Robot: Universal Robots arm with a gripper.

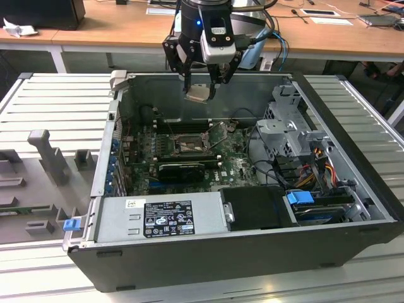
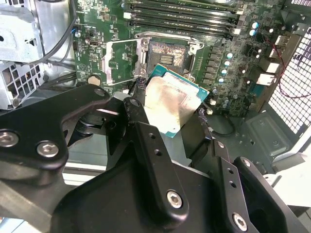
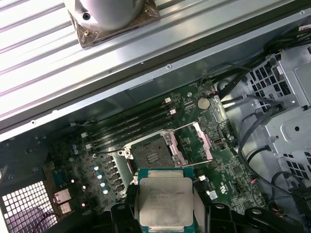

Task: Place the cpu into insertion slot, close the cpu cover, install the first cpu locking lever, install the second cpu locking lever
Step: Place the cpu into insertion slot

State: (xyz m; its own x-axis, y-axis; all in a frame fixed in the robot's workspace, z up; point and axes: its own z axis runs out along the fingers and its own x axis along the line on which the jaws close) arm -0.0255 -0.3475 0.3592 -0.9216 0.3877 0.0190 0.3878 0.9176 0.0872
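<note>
Above the open computer case (image 1: 189,259), my end effector (image 1: 201,87) grips the cpu (image 1: 197,95). The insertion slot (image 3: 151,154) sits empty with its cpu cover (image 3: 197,141) open, so I judge only the pickup finished.

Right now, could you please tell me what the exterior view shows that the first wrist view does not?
Exterior view: the black computer case, its grey labelled power supply box and the wooden desk behind. First wrist view: a round silver coin battery on the green circuit board. Both: the square silver-grey cpu held in the fingers and the open dark insertion slot.
</note>
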